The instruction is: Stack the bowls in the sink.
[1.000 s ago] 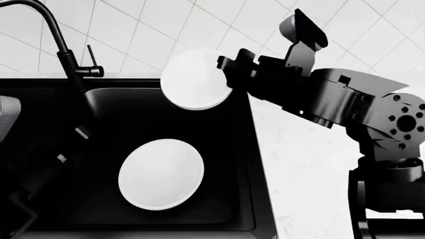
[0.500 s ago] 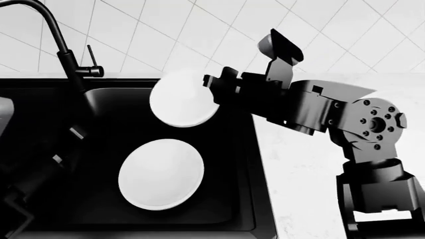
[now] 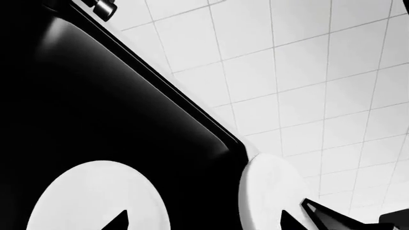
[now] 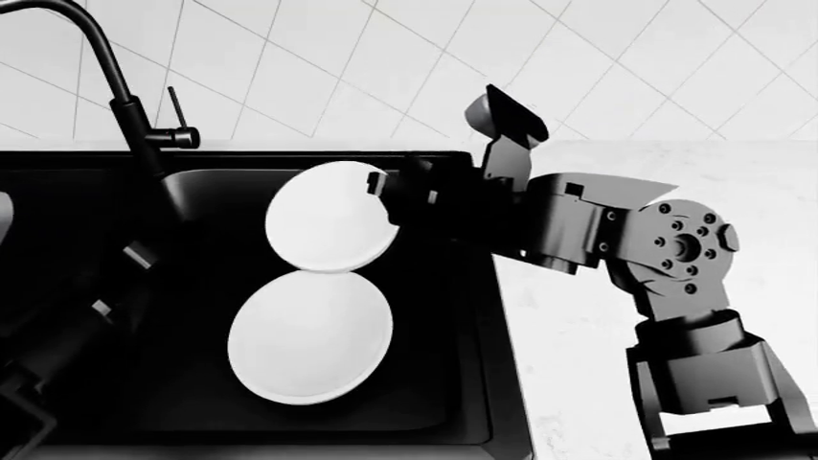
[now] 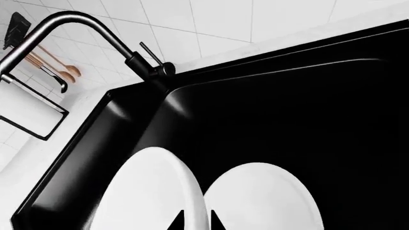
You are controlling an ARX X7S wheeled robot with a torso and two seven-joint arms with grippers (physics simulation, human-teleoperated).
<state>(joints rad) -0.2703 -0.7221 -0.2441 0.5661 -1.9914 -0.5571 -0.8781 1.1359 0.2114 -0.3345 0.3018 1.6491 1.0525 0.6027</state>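
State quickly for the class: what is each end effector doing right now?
Left end effector: open, at the sink's edge.
Right end effector: closed on the rim of the smaller bowl, above the larger bowl.

Two white bowls point(image 4: 328, 230) point(image 4: 310, 335), one sink point(image 4: 473, 383), one faucet point(image 4: 122, 105)

Hidden and cut off
Left arm point(image 4: 57, 335) — a dark blur against the sink point(image 4: 473, 316), only fingertips showing in its wrist view; faucet point(image 4: 90, 57) top cropped.

Held bowl point(image 4: 326, 217) behind bowl in sink point(image 4: 310, 335)
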